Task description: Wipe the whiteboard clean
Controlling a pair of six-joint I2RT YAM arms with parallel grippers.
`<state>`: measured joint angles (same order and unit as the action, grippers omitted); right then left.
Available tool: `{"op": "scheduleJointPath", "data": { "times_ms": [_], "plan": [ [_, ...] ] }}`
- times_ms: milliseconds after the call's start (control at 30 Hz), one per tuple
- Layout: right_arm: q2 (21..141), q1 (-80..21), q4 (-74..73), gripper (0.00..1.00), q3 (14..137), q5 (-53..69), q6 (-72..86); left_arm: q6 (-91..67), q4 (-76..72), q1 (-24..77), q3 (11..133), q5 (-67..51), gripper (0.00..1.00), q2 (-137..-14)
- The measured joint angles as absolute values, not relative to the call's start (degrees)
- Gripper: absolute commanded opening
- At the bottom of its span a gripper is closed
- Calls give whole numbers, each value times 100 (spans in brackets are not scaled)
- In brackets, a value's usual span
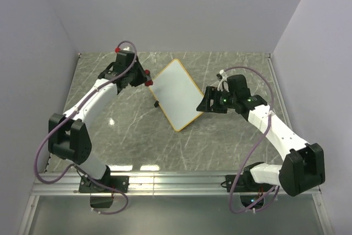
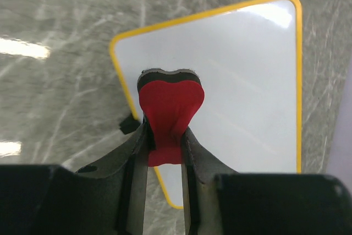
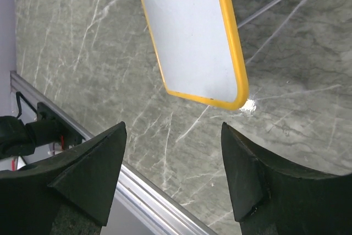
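whiteboard [image 1: 176, 94] blank, left fingers [image 2: 129, 155] gripping red eraser [image 2: 170, 105], right fingers [image 3: 93, 166] spread wide

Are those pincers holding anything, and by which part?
The left pincer grips the red eraser by its narrow waist, the wide end jutting over the whiteboard. The right pincer is open, holding nothing.

The whiteboard [image 3: 190, 31] is propped at a tilt on the marble table [image 3: 286, 136] beyond the spread fingers [image 3: 93, 169].
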<state>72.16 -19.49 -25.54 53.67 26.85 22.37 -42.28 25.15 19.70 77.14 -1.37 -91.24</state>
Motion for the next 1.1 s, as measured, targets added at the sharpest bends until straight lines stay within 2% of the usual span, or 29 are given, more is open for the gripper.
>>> {"op": "scheduleJointPath", "data": {
  "times_ms": [267,433,500,533,800,900,933,1000,1100],
  "plan": [
    [7131,-1920,-2567,77,5334,2156,2344,-4165,2502,1463,6897,-82,0,-8416],
    [7577,-1850,-2528,77,5384,1787,2416,-4156,2659,1133,6420,-62,0,-8149],
    [7835,-1804,-2504,73,5463,1730,2438,-4132,2707,1120,6283,-62,0,-8058],
    [7950,-1793,-2473,67,5516,1745,2438,-4123,2746,1120,6222,-64,0,-8003],
    [8401,-1774,-1922,41,5819,2305,2484,-4091,2862,1116,6095,-56,0,-7712],
    [8453,-1774,-1822,25,5830,2510,2482,-4066,2856,1105,6045,-56,0,-7664],
    [8460,-1774,-1813,12,5830,2576,2480,-4060,2858,1096,6029,-56,0,-7660],
    [8458,-1774,-1699,0,5841,2985,2453,-4051,2858,1076,5996,-56,0,-7660],
    [8451,-1876,-1597,0,6012,3164,2456,-4051,2849,1052,5975,-56,0,-7660]
  ]
}}
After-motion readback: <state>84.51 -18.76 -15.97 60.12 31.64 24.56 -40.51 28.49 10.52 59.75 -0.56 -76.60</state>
